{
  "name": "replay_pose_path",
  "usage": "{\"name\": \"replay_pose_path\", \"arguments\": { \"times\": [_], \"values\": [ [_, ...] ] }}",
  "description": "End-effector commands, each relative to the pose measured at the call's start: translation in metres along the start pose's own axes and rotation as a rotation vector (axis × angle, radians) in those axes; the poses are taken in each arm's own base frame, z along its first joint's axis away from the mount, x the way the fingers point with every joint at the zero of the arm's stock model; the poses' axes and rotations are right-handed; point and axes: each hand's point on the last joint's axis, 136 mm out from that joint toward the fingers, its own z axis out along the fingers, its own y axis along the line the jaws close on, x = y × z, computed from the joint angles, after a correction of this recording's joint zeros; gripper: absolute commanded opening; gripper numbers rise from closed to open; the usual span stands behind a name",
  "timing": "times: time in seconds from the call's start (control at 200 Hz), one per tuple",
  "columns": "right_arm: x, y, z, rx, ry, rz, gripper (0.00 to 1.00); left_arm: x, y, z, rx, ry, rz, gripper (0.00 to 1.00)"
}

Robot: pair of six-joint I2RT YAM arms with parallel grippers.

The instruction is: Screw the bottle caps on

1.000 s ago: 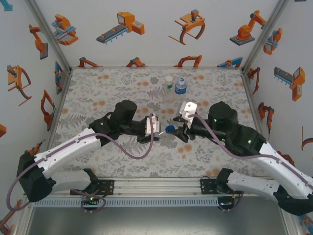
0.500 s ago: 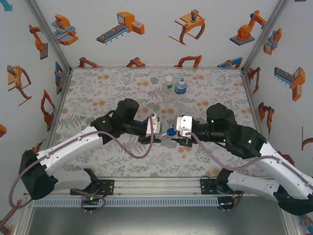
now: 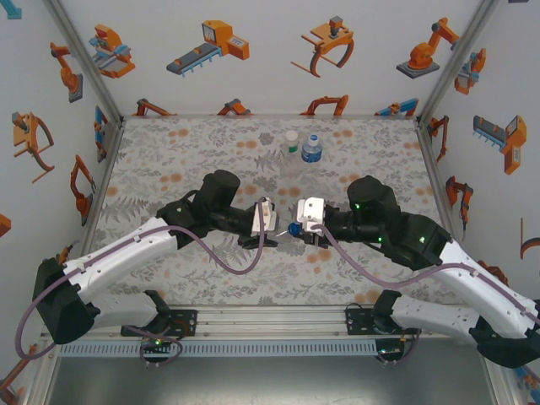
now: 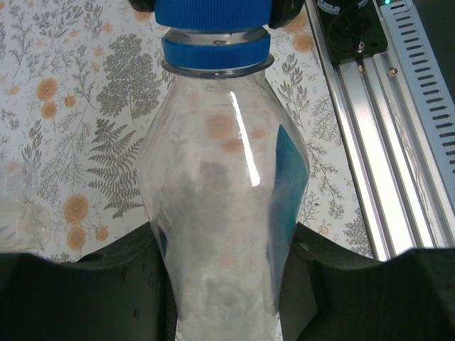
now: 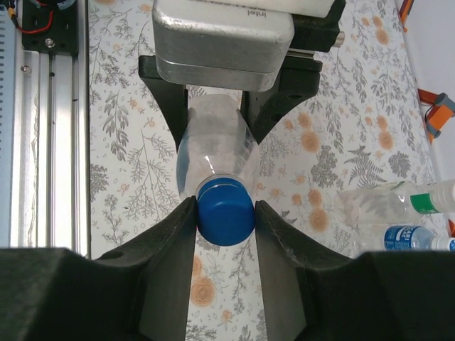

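1. There are three bottles. One clear bottle (image 4: 220, 185) is clamped by its body between the two fingers of the left gripper (image 4: 226, 284). Its neck points away from those fingers, towards the right gripper (image 5: 225, 217).
2. One blue cap (image 5: 225, 220) sits on that bottle's neck, directly between the right gripper's fingers. Both fingers press its sides, closed on it.
3. One blue neck ring (image 4: 215, 53) lies just under the cap, on the side of the left fingers. A thin strip of clear neck shows between ring and cap.
4. The two other bottles stand just beside each other, well beyond both sets of fingertips, on the floral table (image 3: 169, 152). One is a bottle with green at its neck (image 3: 291, 142). The other is a blue-labelled bottle (image 3: 312, 150).
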Motion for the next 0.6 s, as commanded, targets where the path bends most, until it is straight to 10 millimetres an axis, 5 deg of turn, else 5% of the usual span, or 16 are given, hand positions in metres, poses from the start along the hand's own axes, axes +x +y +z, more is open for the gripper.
{"name": "replay_pose_path", "arguments": {
  "times": [0.0,0.205,0.355,0.596],
  "values": [
    [-0.004,-0.007,-0.001,0.033,-0.011,0.036,0.34,-0.017,-0.002,-0.006,0.017,-0.041,0.040,0.00],
    [-0.004,-0.027,-0.001,0.141,-0.027,0.249,0.21,-0.016,0.000,-0.006,0.004,-0.040,0.038,0.00],
    [0.018,-0.065,0.000,0.383,-0.063,0.783,0.00,-0.012,0.006,-0.005,-0.025,-0.021,0.027,0.00],
    [0.062,-0.077,-0.009,0.596,-0.163,1.496,0.00,-0.005,0.025,-0.002,-0.129,0.012,0.019,0.00]
  ]
}}
